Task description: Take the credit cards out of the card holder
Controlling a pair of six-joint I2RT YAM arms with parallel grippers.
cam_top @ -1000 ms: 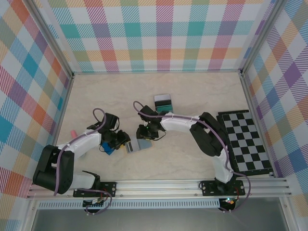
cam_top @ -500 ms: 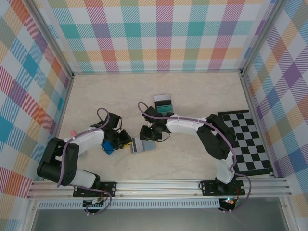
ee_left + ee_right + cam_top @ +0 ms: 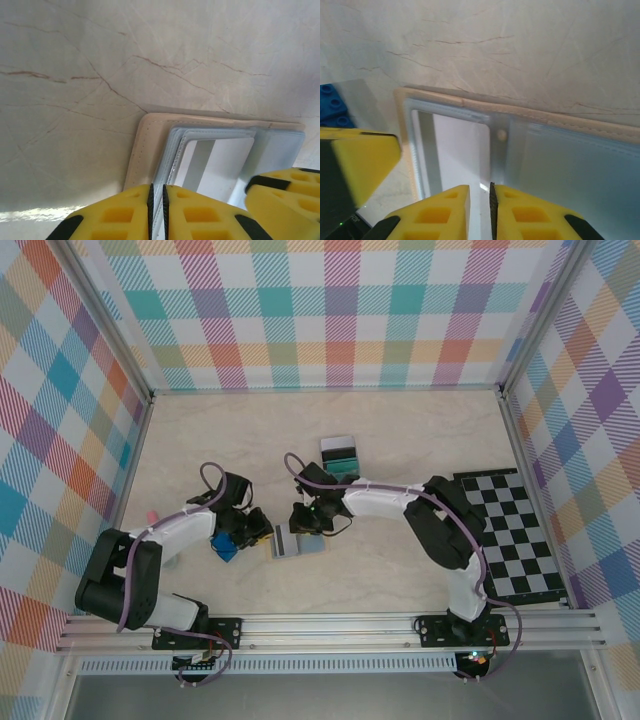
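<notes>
Table, top view: a marble-look table point(image 3: 200, 440) is walled in by bright plaid.
Card holder, top view: the card holder point(image 3: 298, 544) is laid open near the front middle. Its long side runs left to right, between both grippers.
Left gripper, top view: the left gripper point(image 3: 264, 533) is set at the holder's left end.
Right gripper, top view: the right gripper point(image 3: 306, 528) is set at the holder's far edge, just as near.
Loose cards, top view: teal and grey loose cards point(image 3: 340, 453) are laid farther back, close together.
Left wrist view: the fingers are slightly open at the holder's clear pocket edge. A pale card point(image 3: 220, 160) is tucked in the pocket just ahead.
Right wrist view: the fingers are almost together right over the pale card. Whether it is pinched cannot be told.
Next move: the card likely needs to be slid out while the holder is held down.
</notes>
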